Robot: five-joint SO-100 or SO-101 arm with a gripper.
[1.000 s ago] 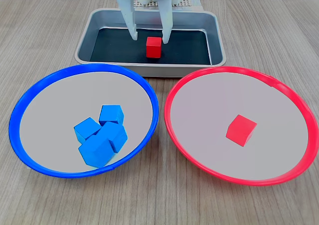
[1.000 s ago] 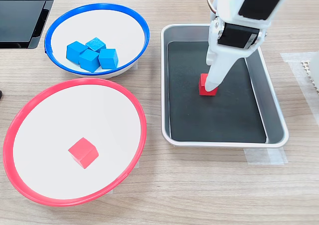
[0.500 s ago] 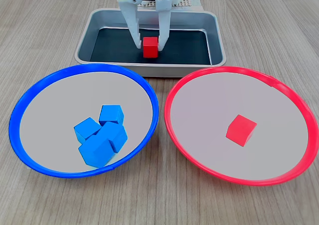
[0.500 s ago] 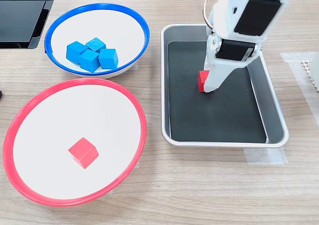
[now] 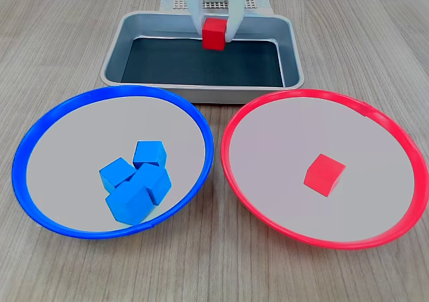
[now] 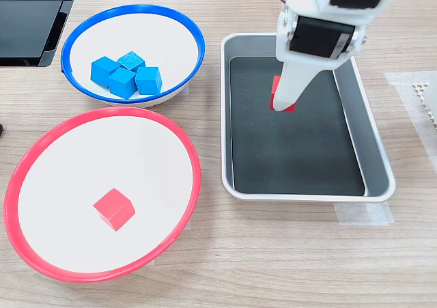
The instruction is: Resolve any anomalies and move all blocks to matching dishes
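- Since a second ago, the white gripper (image 5: 214, 31) has closed on the small red matte cube (image 5: 214, 33) and lifted it clear of the black liner of the rectangular silver metal tray (image 5: 114, 57); the other things lie as they did.
- Its jaws pinch the cube by two opposite sides, one white finger on each side in the first exterior view; in the second exterior view one finger hides most of the cube (image 6: 276, 95).
- One red cube (image 5: 324, 174) already lies in the large shallow red-rimmed dish (image 5: 268, 225), and four blue cubes (image 5: 136, 181) sit clustered in the blue-rimmed dish (image 5: 40, 211) on the wooden bench (image 5: 214, 268).
- The step in hand looks like the carry to the red-rimmed dish: the grip should stay firm, the cube should pass above the tray wall and dish rim, and release should come low over bare grey floor, apart from the resting red cube.
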